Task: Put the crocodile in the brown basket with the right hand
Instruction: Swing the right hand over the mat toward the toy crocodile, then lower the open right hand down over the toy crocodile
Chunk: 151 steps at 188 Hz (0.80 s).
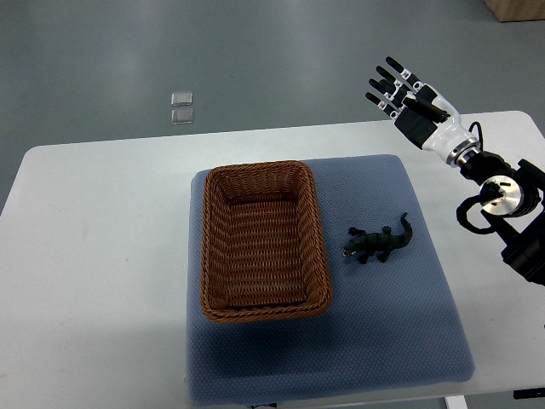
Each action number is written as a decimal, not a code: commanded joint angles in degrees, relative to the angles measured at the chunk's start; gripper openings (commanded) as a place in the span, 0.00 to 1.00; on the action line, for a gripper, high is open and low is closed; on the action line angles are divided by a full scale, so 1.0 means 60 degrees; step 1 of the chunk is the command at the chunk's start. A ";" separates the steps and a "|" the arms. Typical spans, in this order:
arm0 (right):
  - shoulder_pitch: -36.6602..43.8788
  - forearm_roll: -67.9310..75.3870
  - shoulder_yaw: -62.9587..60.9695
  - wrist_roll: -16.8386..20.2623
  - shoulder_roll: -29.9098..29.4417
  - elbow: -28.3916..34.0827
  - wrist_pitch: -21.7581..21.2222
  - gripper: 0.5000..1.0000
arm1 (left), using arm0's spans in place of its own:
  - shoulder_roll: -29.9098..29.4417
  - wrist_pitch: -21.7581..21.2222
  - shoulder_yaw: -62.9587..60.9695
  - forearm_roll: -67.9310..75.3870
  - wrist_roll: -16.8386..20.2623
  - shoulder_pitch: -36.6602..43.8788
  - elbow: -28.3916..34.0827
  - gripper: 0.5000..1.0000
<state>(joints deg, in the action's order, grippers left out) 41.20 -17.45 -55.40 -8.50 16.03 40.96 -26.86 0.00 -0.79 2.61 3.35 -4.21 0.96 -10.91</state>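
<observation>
dark green crocodile (379, 244); tail up-right

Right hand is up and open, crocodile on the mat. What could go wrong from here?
1. The crocodile is small and lies flat on the mat, so the spread fingers of the right hand may catch the mat or slip off.
2. It sits near the basket wall; the hand coming down could knock the basket aside.
</observation>
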 commanded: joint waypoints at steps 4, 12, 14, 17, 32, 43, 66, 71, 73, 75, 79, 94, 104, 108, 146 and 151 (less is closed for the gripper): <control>0.0545 -0.2642 0.0356 0.0450 0.0727 0.0395 -0.0401 0.90 | 0.0000 0.0000 -0.0024 -0.0001 -0.0001 0.0001 -0.0012 1.00; 0.0721 -0.3333 0.0503 0.0612 0.0903 0.0556 -0.0548 0.91 | 0.0000 0.0000 -0.0024 -0.0001 -0.0001 0.0001 -0.0012 1.00; 0.0780 -0.3567 0.0562 0.0670 0.0962 0.0615 -0.0607 0.91 | 0.0000 0.0000 -0.0024 -0.0001 -0.0001 0.0001 -0.0012 1.00; 0.0911 -0.4048 0.0693 0.0743 0.1078 0.0746 -0.0709 0.91 | 0.0000 0.0000 -0.0024 -0.0001 -0.0001 0.0001 -0.0012 1.00; 0.1307 -0.5632 0.1250 0.0890 0.1518 0.1186 -0.1017 0.91 | 0.0000 0.0000 -0.0024 -0.0001 -0.0001 0.0001 -0.0042 1.00; 0.1746 -0.6803 0.1762 0.1022 0.1943 0.1581 -0.1120 0.91 | 0.0000 0.0000 -0.0024 0.0013 -0.0001 0.0001 -0.0085 1.00; 0.2347 -0.8400 0.3109 0.1168 0.2529 0.2343 -0.1164 0.91 | 0.0000 0.0000 -0.0039 0.0013 -0.0001 0.0001 -0.0085 1.00; 0.2435 -0.8577 0.3374 0.1168 0.2602 0.2490 -0.1178 0.91 | 0.0000 0.0000 -0.0039 0.0013 -0.0001 0.0001 -0.0071 1.00; 0.2464 -0.8650 0.3506 0.1183 0.2632 0.2549 -0.1178 0.91 | 0.0000 0.0000 -0.0039 0.0013 -0.0001 0.0001 -0.0071 1.00; 0.2479 -0.8723 0.3638 0.1183 0.2676 0.2622 -0.1178 0.91 | 0.0000 0.0000 -0.0039 0.0013 -0.0001 0.0001 -0.0085 1.00; 0.2494 -0.8826 0.3902 0.1183 0.2778 0.2783 -0.1178 0.91 | 0.0000 0.0000 -0.0039 0.0013 -0.0001 0.0001 -0.0071 1.00; 0.2523 -0.9192 0.4765 0.1198 0.3261 0.3587 -0.1149 0.91 | 0.0000 0.0000 -0.0025 0.0013 -0.0001 0.0001 -0.0085 1.00; 0.2494 -0.9382 0.5073 0.1198 0.3554 0.4144 -0.1149 0.91 | 0.0000 0.0000 -0.0024 0.0013 -0.0001 0.0001 -0.0085 1.00; 0.2494 -0.9441 0.5132 0.1198 0.3642 0.4306 -0.1149 0.91 | 0.0000 0.0000 -0.0024 0.0013 -0.0001 0.0001 -0.0085 1.00; 0.2054 -0.9675 0.5205 0.1198 0.3818 0.4863 -0.1061 0.91 | 0.0000 0.0015 -0.0039 0.0013 -0.0001 0.0001 -0.0085 1.00; 0.2010 -0.9705 0.5220 0.1198 0.3818 0.4922 -0.1061 0.91 | 0.0000 0.0000 -0.0039 0.0013 -0.0001 0.0001 -0.0085 1.00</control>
<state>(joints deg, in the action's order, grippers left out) 54.52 -75.00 -24.18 -1.31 38.77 68.90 -33.37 0.00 -0.78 2.45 3.44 -4.21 0.95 -11.43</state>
